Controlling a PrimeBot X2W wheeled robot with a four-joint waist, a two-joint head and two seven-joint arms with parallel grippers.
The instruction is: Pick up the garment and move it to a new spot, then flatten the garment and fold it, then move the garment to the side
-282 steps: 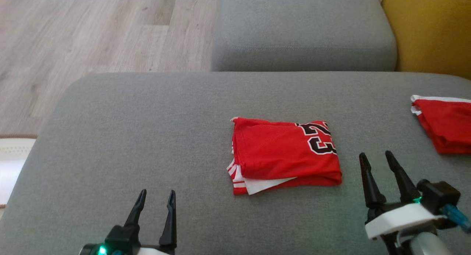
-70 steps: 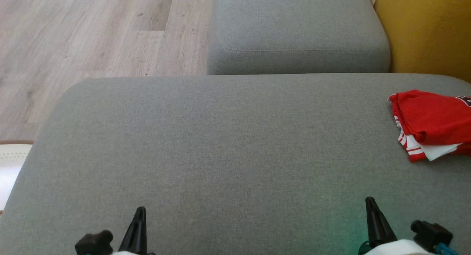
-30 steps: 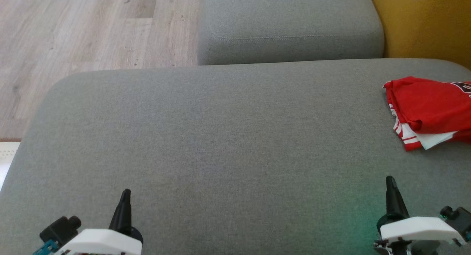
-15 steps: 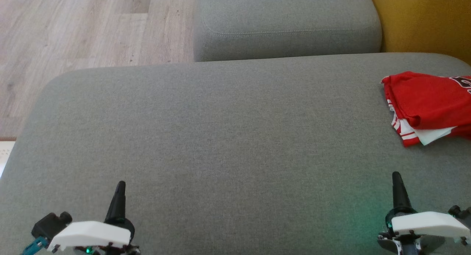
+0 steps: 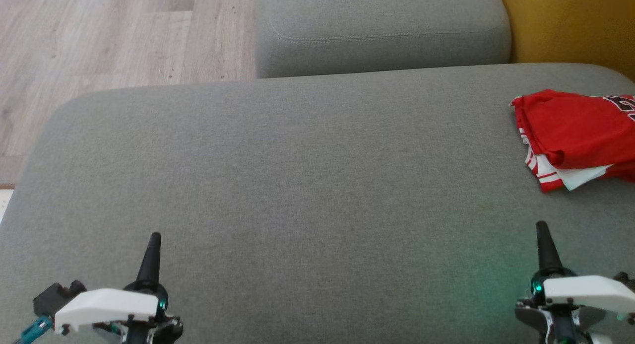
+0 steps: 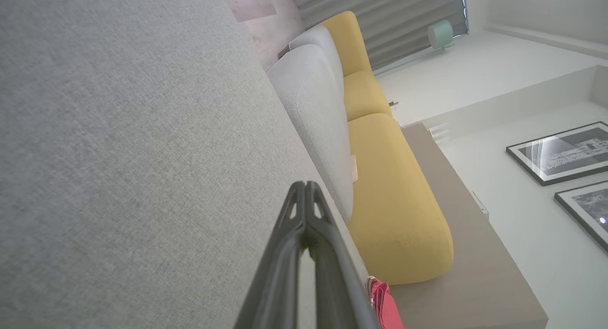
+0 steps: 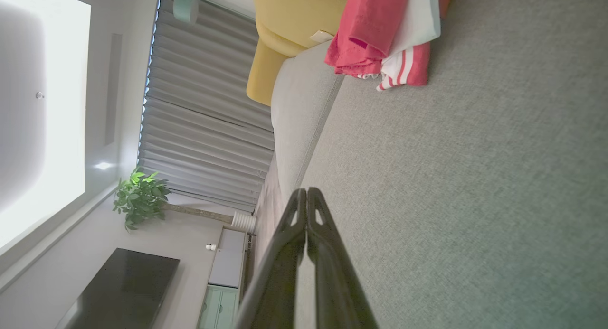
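garment: folded red jersey with white trim, lying flat at the right edge of the grey seat cushion, toward its far right corner.
left gripper: fingers pressed together, over the near left corner, well apart from the garment.
right gripper: fingers pressed together, over the near right corner; the garment lies beyond the tips, not touching them.

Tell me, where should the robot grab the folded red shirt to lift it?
Probably the red shirt is best pinched at its left edge, through all the layers at once. The red, white and striped edges stack up there, and that side faces bare grey cushion. The right gripper, shut, sits nearest; it would open and slide in low from that side.
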